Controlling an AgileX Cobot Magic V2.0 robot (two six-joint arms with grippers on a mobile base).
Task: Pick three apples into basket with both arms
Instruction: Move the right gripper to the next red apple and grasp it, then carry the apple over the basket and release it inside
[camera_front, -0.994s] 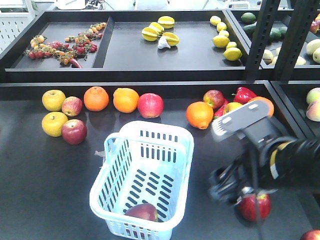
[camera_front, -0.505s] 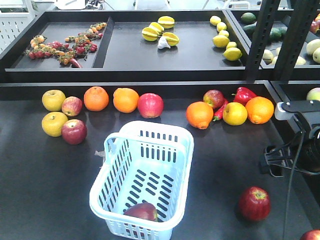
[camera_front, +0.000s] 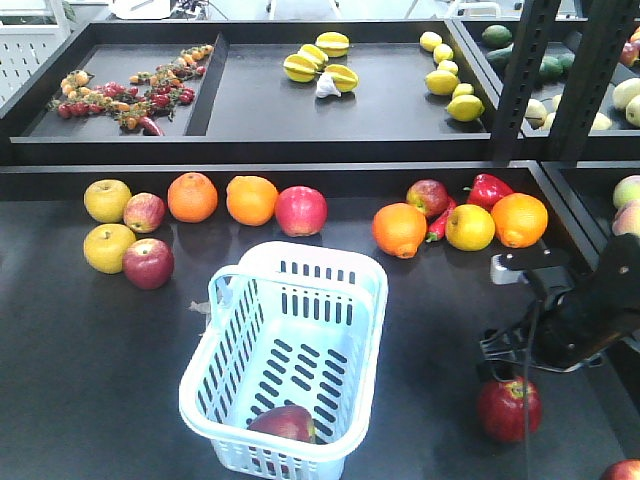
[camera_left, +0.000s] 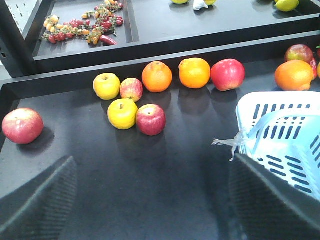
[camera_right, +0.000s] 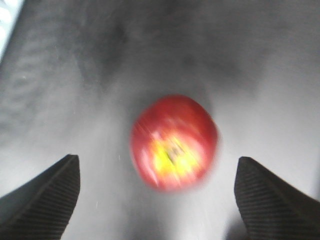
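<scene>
Red apples (camera_front: 301, 211): seven in the front view. One (camera_front: 285, 423) lies in the basket (camera_front: 365, 300), one (camera_front: 509, 408) sits on the black table (camera_front: 90, 380) beneath my right claw (camera_right: 156, 197), and five more are spread over the table.
Other fruit: four oranges (camera_front: 192, 197), two yellow apples (camera_front: 107, 200), one round yellow fruit (camera_front: 470, 227) and one red pepper (camera_front: 487, 190) near the back edge.
In the way: the basket's near wall hides the lower part of the apple inside.
Right claw: spread wide, gripping nothing. Its fingers flank the blurred apple without touching it.
Left claw (camera_left: 155, 200): spread wide, holding nothing, held high and tilted forward, out of the front view.
</scene>
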